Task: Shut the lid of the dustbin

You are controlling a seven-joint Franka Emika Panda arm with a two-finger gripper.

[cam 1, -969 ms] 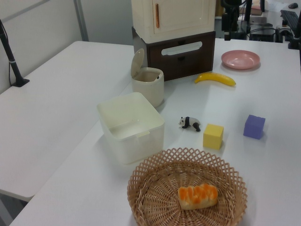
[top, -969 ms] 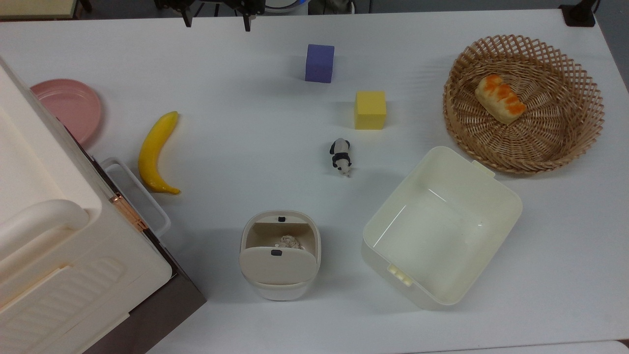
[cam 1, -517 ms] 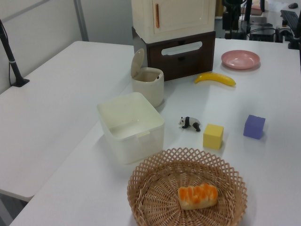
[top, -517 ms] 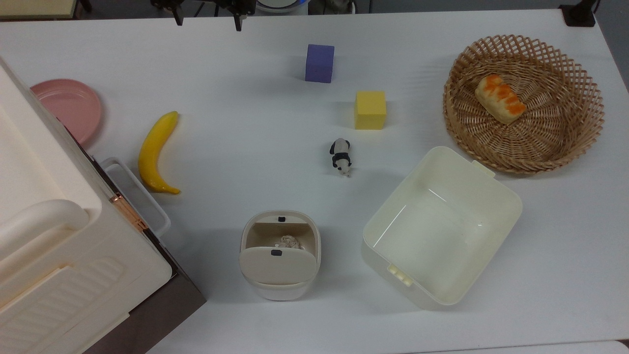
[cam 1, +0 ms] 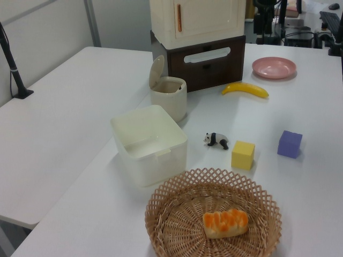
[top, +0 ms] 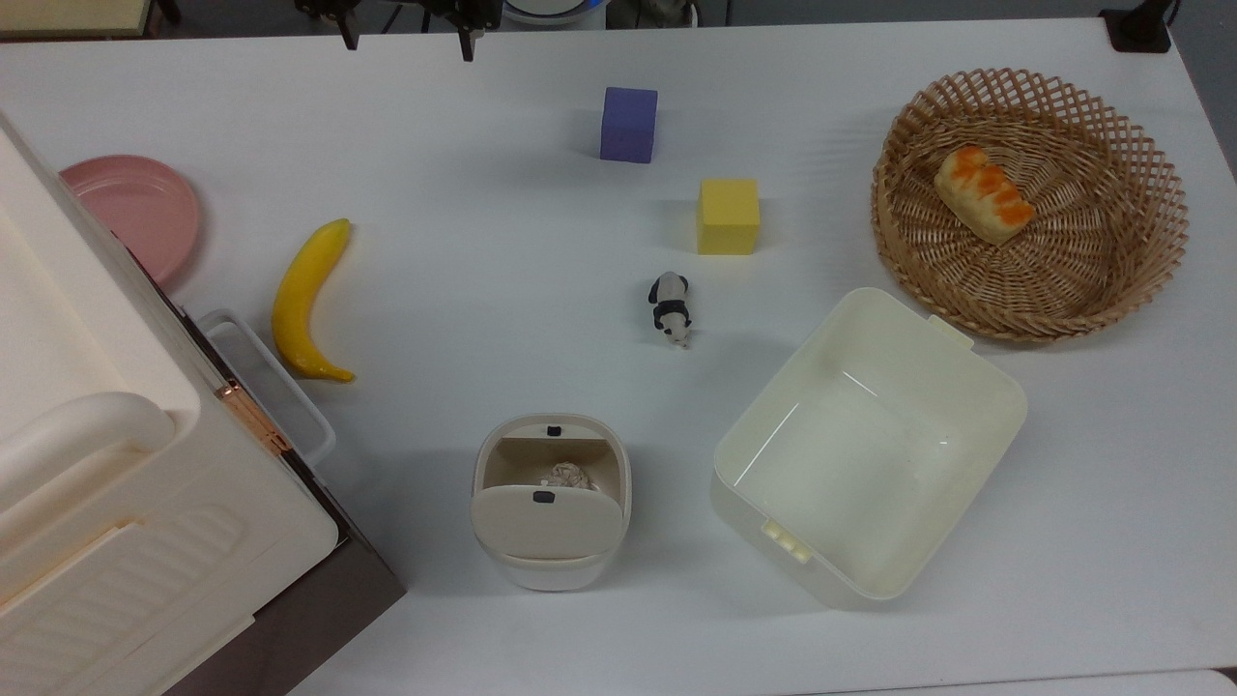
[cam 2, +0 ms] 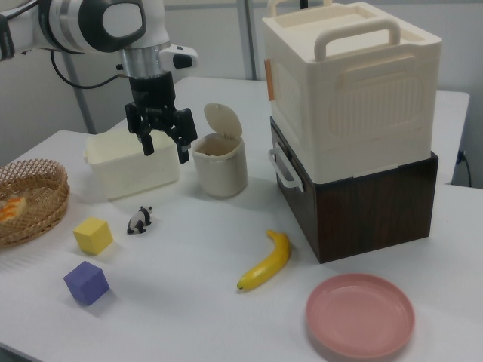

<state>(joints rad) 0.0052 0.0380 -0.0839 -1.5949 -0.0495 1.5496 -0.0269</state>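
Note:
The dustbin (top: 551,572) is a small cream bin near the top view's lower middle. Its beige lid (top: 546,524) stands raised from the hinge, with the tan inside and a crumpled wad (top: 570,476) showing. In the left view the dustbin (cam 1: 170,101) has its lid (cam 1: 156,71) upright. In the right view the dustbin (cam 2: 219,173) carries its lid (cam 2: 224,119) tilted back. My gripper (cam 2: 164,148) hangs open and empty above the table, to the right view's left of the bin and apart from it. In the top view the gripper (top: 406,37) is at the upper edge, far from the bin.
A big cream storage box (top: 106,503) on a dark drawer unit fills the top view's left. Nearby lie a banana (top: 304,300) and a pink plate (top: 135,208). A cream tub (top: 870,445), toy panda (top: 670,307), yellow cube (top: 728,216), purple cube (top: 628,124) and basket (top: 1111,280) with bread are also on the table.
In the top view the gripper has shifted a little left since a second ago. The lid and the bin have not moved.

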